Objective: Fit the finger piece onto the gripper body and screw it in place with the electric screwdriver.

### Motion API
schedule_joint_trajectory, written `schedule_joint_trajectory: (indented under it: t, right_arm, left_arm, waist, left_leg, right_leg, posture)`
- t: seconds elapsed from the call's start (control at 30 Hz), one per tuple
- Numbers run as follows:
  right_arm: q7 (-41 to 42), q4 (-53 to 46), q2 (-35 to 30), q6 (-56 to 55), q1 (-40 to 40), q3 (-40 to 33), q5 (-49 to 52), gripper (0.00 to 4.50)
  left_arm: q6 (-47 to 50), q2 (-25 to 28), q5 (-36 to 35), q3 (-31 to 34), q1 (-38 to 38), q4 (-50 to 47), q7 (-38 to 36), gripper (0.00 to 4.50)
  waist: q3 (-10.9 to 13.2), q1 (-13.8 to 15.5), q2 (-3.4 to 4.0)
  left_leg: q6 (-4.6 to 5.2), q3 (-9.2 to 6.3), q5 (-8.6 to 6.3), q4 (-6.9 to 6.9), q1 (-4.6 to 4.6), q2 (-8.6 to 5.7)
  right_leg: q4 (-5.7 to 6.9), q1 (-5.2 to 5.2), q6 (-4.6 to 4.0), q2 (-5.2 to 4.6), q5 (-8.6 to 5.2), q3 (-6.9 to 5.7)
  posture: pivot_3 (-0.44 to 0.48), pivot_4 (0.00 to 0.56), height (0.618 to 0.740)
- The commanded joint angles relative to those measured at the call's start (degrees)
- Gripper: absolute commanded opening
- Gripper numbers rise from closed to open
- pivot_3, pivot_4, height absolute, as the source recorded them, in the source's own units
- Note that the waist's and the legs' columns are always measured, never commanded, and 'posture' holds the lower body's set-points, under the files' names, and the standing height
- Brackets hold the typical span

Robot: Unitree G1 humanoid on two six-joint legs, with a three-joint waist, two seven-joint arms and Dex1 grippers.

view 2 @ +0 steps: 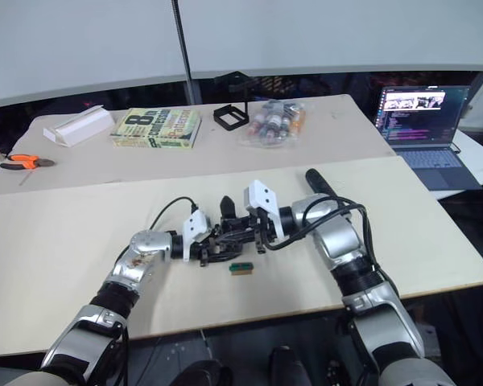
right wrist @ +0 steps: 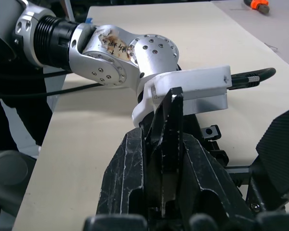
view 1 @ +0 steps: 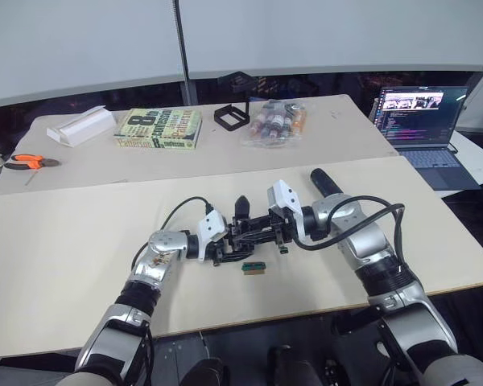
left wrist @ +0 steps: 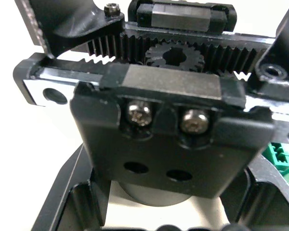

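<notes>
Two tan tables stand one behind the other below a grey wall. The front table (view 1: pixel 56 265) has wide bare room to the left and right of the arms. The back table (view 1: pixel 145 165) carries one book (view 1: pixel 158 128), one white box (view 1: pixel 82 125), one clear bag of small bottles (view 1: pixel 275 122), one black square frame (view 1: pixel 232 117) and one pair of orange pliers (view 1: pixel 28 162) at its left edge. One open laptop (view 1: pixel 423 121) sits on a side table to the right.

One electric screwdriver (view 1: pixel 325 182) lies on the front table just behind the right forearm, which hides its nose.

The two grippers meet at the table's middle. The left gripper (view 1: pixel 219 251) is closed around the one gripper body (left wrist: pixel 168 125), whose two screws and toothed rack show close up. The right gripper (view 1: pixel 275 232) is pinched narrow on the one finger piece (right wrist: pixel 172 120), right at the body; whether the two touch is hard to make out.

One small green block (view 1: pixel 253 267) lies just in front of them, apart from both and well back from the near edge.
</notes>
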Motion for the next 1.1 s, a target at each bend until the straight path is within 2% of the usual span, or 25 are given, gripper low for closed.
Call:
schedule_joint_trajectory:
  t: [0.03,0.17,0.47,0.63,0.77,0.83,1.1]
  right_arm:
    - [-0.52,0.03,-2.57,4.58,-0.55,3.31,-4.07,0.39]
    - [-1.15,-1.06,-2.15,9.92,-1.34,2.71,-1.30,0.39]
    - [-1.33,4.31,-2.12,5.65,-0.06,2.95,-3.30,0.39]
    - [-0.37,1.97,-1.44,4.09,-0.27,1.58,-1.23,0.39]
    - [-0.33,-2.18,-0.16,7.91,-1.49,-0.63,2.67,0.39]
    - [0.12,-2.86,-0.32,6.40,-1.76,-0.60,2.39,1.42]
    - [2.72,-6.32,1.48,1.50,-0.17,-5.06,8.18,4.12]
  left_arm:
    - [-0.47,0.06,-0.26,-0.06,0.30,-1.10,-0.59,2.36]
    - [-0.48,0.18,-0.28,0.02,0.42,-1.10,-0.60,2.36]
    - [-0.37,0.00,-0.36,-0.02,0.42,-1.12,-0.52,2.36]
    - [-0.22,0.12,-0.36,-0.04,0.71,-1.48,-0.42,2.36]
    - [-0.22,0.24,-0.34,-0.05,0.88,-1.58,-0.42,2.36]
    - [-0.26,0.29,-0.33,-0.02,0.85,-1.47,-0.41,2.36]
    - [-0.33,0.17,-0.35,0.09,0.84,-1.26,-0.31,2.36]
  waist:
    - [0.00,0.03,0.00]
    - [0.00,0.18,0.00]
    - [0.00,0.12,0.00]
    - [0.00,0.13,0.00]
    - [0.00,0.12,0.00]
    - [0.00,0.11,0.00]
    - [0.01,0.11,0.00]
  left_leg:
    - [0.00,0.00,0.00,0.00,0.00,0.00]
    - [0.01,0.00,-0.01,0.00,0.00,0.00]
    - [0.10,0.01,-0.06,0.00,0.12,0.00]
    - [0.11,0.01,-0.06,-0.01,0.13,0.00]
    - [0.10,0.01,-0.06,-0.01,0.10,0.00]
    - [0.09,0.01,-0.06,0.00,0.06,0.00]
    - [0.07,0.01,-0.05,-0.01,-0.04,-0.01]
  right_leg:
    - [0.00,0.00,0.00,0.00,0.00,0.00]
    - [-0.01,0.00,0.00,0.00,0.00,-0.01]
    - [-0.02,0.10,0.00,0.00,0.00,0.00]
    - [-0.01,0.10,0.00,0.00,0.00,0.00]
    - [-0.01,0.07,0.00,-0.01,0.00,0.00]
    - [-0.01,0.03,0.00,-0.01,0.00,0.01]
    - [-0.05,-0.03,0.00,-0.01,0.00,0.00]
  posture:
    - [0.000,0.150,0.740]
    - [0.000,0.150,0.740]
    - [0.000,0.150,0.740]
    - [0.000,0.150,0.740]
    - [0.000,0.150,0.740]
    - [0.000,0.150,0.740]
    - [0.000,0.150,0.740]
